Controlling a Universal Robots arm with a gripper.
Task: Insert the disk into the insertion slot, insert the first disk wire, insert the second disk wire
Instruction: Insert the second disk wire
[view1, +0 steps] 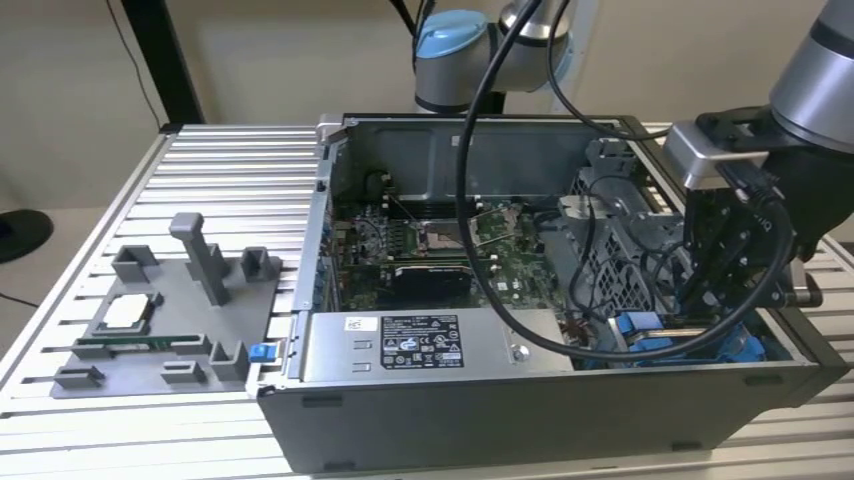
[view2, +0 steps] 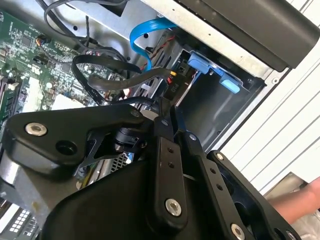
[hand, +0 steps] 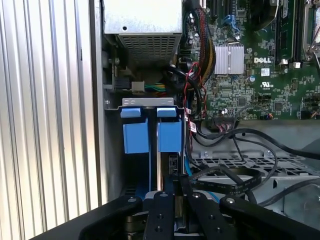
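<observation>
Fingers (hand: 175, 200) of the gripper (view2: 167, 112) pinch together on a black wire plug just over the insertion slot (hand: 150, 135), at the exterior view's near right. A tilted plug could jam there, or loose black cables (view2: 100, 75) beside it could snag.

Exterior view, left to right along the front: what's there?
Grey fixture tray on the slatted table → small blue part at the tray's edge → grey power-supply box with a white sticker → blue-railed insertion slot, with the gripper reaching down into it.
</observation>
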